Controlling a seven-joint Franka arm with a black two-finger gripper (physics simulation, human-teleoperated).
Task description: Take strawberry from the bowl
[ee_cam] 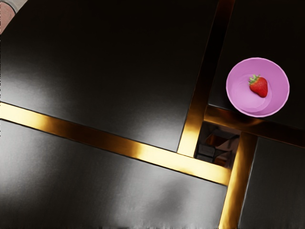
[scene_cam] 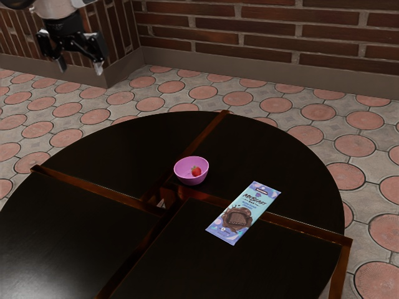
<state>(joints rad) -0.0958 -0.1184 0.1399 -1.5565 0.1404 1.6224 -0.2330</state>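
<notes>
The claw (scene_cam: 80, 65) hangs wide open and empty, the approach seemingly the step in hand, and next needs to move above the bowl (ee_cam: 235, 94) and descend around the strawberry (ee_cam: 259, 87) inside.

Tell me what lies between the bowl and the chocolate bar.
A brown strip and bare black tabletop lie between the bowl and the chocolate bar, in the exterior view.

So the arm's pale end (scene_cam: 61, 9) pokes in at the exterior view's left, over on the far side, and the black hand (scene_cam: 81, 66) is just hanging there, tips down, two fingers spread well apart. Pretty chill pose tbh.
</notes>
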